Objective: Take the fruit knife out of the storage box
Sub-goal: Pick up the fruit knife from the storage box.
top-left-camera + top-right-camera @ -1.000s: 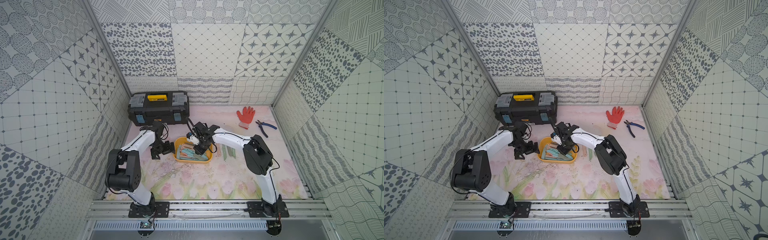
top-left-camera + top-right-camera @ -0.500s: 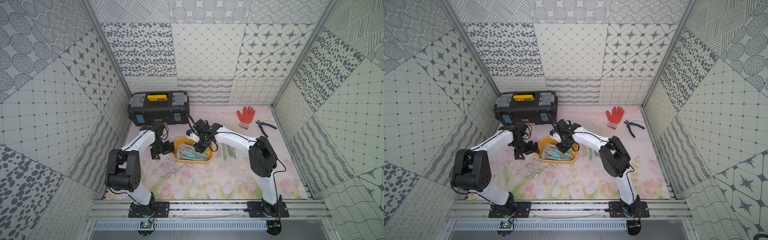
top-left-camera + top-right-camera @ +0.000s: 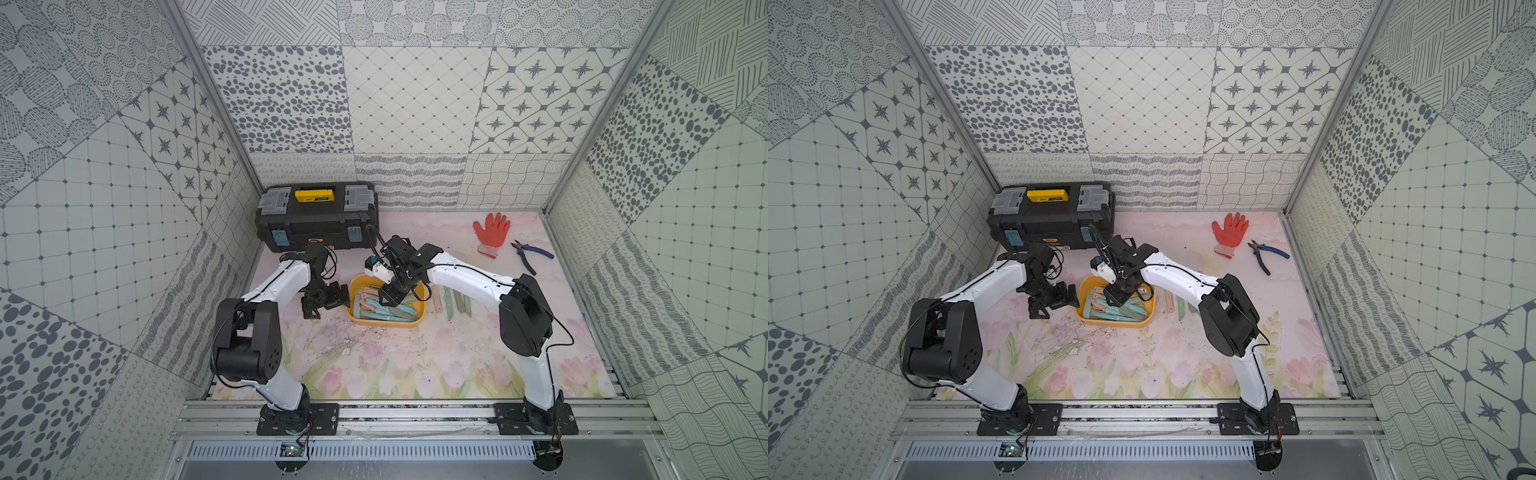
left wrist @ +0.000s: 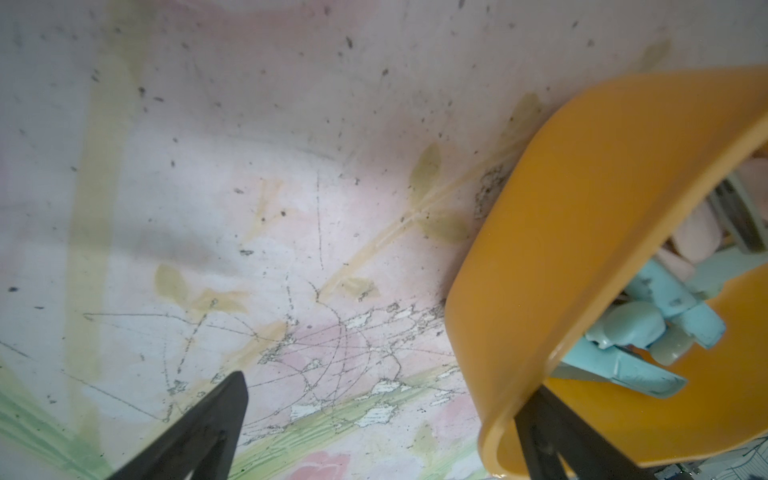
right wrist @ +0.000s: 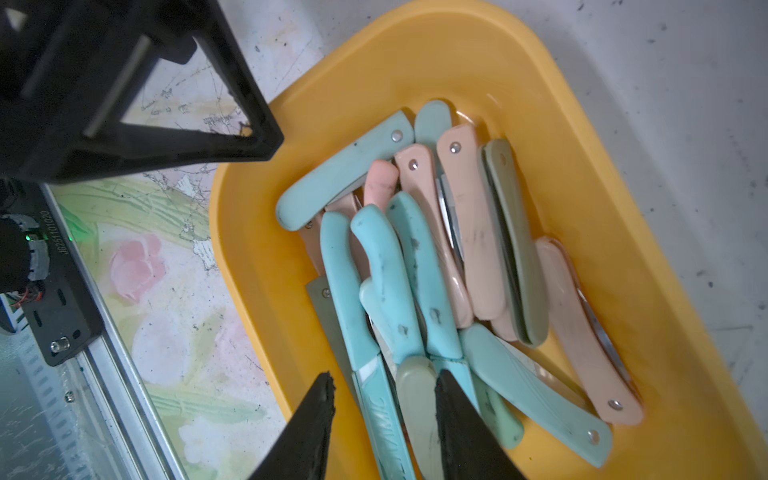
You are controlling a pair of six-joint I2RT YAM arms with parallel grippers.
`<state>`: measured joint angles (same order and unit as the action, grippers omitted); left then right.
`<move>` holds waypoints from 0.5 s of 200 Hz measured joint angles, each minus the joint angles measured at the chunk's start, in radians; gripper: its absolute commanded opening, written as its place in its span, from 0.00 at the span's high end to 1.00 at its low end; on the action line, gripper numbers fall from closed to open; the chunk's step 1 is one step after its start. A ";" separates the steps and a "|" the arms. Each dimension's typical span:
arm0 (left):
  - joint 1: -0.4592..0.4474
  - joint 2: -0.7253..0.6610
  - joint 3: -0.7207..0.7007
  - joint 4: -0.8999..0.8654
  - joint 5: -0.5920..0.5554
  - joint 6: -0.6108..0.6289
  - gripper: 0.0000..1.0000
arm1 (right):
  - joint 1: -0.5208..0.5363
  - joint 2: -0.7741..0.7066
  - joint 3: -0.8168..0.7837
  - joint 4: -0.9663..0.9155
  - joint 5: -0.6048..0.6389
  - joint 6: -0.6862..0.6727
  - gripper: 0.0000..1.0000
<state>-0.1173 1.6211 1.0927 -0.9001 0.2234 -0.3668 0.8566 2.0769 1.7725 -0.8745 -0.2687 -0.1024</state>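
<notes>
Progress is looking partial: three knives (image 3: 449, 303) are lying side by side on the bench (image 3: 395, 365), just beside the right side of the storage box (image 3: 388, 324). Some of the emptying is therefore judged done, while a heap of folding fruit knives (image 5: 386, 266) in teal, pink and grey-green is crowding the box's floor. The box is sitting near the middle of the bench, toward its far edge.

The right gripper (image 5: 384, 386) is reaching down into the box with its jaws partway apart. Its tips are straddling a teal knife (image 5: 345, 291) and the end of a grey-green knife (image 5: 415, 382), gripping nothing. The left gripper (image 4: 386, 386) is standing spread wide at the box's left end, one finger outside the wall and one seemingly inside, not pinching it. Closing on one knife, lifting it and setting it out is what this pick is lacking.

The bench is wearing a pale floral mat, scratched and flaking in front of the box. A black toolbox (image 3: 318, 226) is occupying the far left corner. A red glove (image 3: 491, 232) and blue-handled pliers (image 3: 530, 255) are lying near the far right corner. Grey-and-white patterned panels are enclosing three sides, and an aluminium rail (image 3: 415, 411) is carrying both arm bases along the near edge.
</notes>
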 measured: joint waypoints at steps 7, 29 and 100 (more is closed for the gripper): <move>0.000 0.000 0.000 0.000 0.000 0.000 0.02 | 0.005 0.005 0.004 -0.002 0.000 -0.003 0.56; 0.000 0.000 0.000 0.000 0.000 0.000 0.02 | 0.018 0.023 0.021 -0.019 0.000 -0.007 0.56; 0.000 0.000 0.000 0.000 0.000 0.000 0.02 | 0.034 0.115 0.064 -0.060 0.051 -0.007 0.55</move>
<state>-0.1169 1.6211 1.0927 -0.9001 0.2230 -0.3668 0.8909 2.1921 1.8362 -0.9348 -0.2180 -0.1093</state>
